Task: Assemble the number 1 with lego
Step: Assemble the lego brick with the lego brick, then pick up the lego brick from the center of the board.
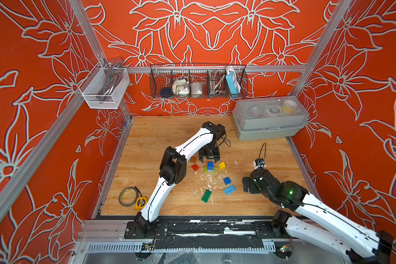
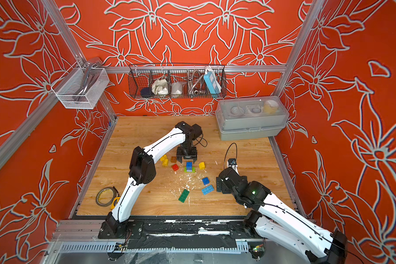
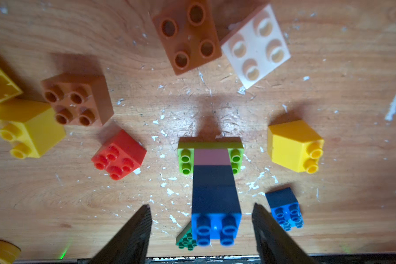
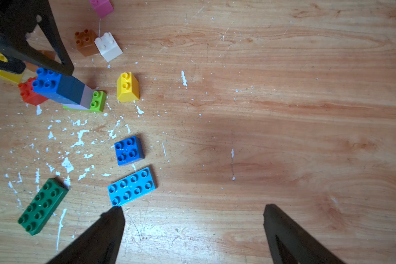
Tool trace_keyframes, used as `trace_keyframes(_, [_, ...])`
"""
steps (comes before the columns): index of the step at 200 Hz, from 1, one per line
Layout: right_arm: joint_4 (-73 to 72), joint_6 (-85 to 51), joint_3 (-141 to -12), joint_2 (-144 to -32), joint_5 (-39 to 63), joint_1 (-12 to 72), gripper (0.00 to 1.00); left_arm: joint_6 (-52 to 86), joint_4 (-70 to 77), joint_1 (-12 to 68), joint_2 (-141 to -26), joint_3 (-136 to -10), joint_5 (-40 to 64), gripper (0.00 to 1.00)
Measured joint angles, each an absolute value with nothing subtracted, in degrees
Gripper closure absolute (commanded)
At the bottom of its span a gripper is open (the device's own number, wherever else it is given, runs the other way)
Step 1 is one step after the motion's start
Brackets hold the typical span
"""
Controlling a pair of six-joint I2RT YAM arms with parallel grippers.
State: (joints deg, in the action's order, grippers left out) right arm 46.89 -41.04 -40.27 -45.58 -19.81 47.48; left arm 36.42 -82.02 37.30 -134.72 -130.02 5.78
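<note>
A lego stack (image 1: 210,166) stands mid-table: a lime plate (image 3: 185,158), a lilac brick, then two blue bricks (image 3: 215,196). My left gripper (image 3: 201,209) hovers over it, open, with a clear gap between each finger and the top blue brick. Loose lego lies around the stack: a yellow brick (image 1: 222,165), a red brick (image 1: 195,167), brown bricks (image 3: 188,36), a white brick (image 3: 256,45), a blue brick (image 4: 129,150), a light blue plate (image 4: 132,186) and a green plate (image 4: 42,205). My right gripper (image 4: 193,211) is open and empty above bare wood, one finger near the light blue plate's corner.
A tape roll (image 1: 128,196) and a yellow tape measure (image 1: 140,203) lie at the front left. A grey lidded box (image 1: 270,123) fills the back right corner. Wire baskets (image 1: 198,81) hang on the back wall. White flecks litter the wood around the lego.
</note>
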Motion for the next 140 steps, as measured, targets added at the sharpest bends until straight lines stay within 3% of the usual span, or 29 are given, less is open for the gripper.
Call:
trace_keyframes(26, [49.3,-39.6,-46.9,-52.0,-16.6,43.9,0.0,37.0,-79.6,37.3,-124.5,-121.4,4.4,0.02])
trace_keyframes(64, [50.7,-34.9,-56.2,-65.8,-8.7,36.2,0.0,38.5,-68.4,36.8,-95.2,-95.0,2.7,0.01])
trace_keyframes(100, [50.5,-30.5,-64.6,-79.4,-2.8,35.3,0.06,35.7,-57.3,35.5,-64.1,-71.5,-0.1,0.01])
trace_keyframes(125, [49.6,-28.3,-69.6,-86.6,-1.6,35.3,0.1,31.1,-54.7,34.2,-51.3,-63.3,-1.1,0.01])
trace_keyframes(140, [49.1,-27.1,-72.4,-90.9,-1.4,35.3,0.2,28.0,-54.3,33.7,-46.9,-60.3,-1.7,0.01])
